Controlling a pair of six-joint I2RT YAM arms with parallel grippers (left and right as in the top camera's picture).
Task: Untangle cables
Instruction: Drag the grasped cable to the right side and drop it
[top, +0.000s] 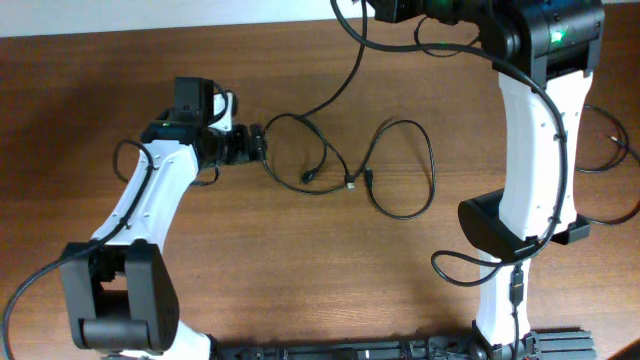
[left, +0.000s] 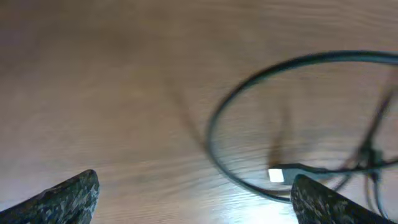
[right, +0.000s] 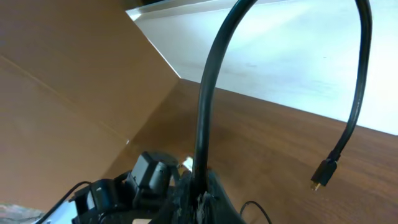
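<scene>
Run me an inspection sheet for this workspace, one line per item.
Surface: brown wooden table.
Job's things: thin black cables looped at centre, plugs close together; one lifted cable, plug dangling.
Clutter: nothing seen.
Tools: left tool open, low over part of a loop; right tool shut on the lifted cable.
Cables: thicker black arm wires run along the right arm.
Surroundings: pale surface beyond the table edge.

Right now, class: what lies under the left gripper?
Wooden table and part of a cable loop beneath the left gripper; a plug lies beside one finger. The loop's run behind that finger is hidden.
</scene>
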